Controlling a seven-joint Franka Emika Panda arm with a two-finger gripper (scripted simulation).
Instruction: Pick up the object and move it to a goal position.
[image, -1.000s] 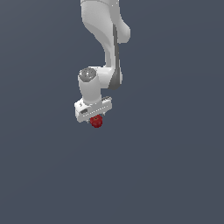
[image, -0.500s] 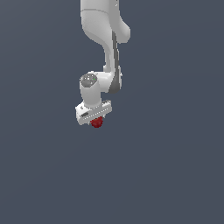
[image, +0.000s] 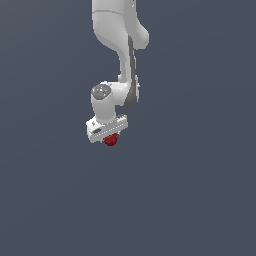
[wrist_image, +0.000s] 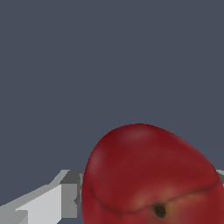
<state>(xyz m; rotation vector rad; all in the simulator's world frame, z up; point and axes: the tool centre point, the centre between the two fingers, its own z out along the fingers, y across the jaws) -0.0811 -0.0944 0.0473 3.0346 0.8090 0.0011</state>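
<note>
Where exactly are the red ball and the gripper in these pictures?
red ball (wrist_image: 148, 175): wrist view, middle of its skin above the stem dimple.
gripper (image: 111, 135): exterior view, between its fingertips, above the ball.

A flat, uniform slate-grey ground surface (image: 200, 200) fills the exterior view from edge to edge, with no seams, marks or texture. The same plain grey surface (wrist_image: 109, 57) makes up the whole backdrop of the wrist view.

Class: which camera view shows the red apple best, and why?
The wrist view: the apple fills much of the frame, showing skin and stem dimple. In the exterior view the apple is a small red blob under the hand.
</note>
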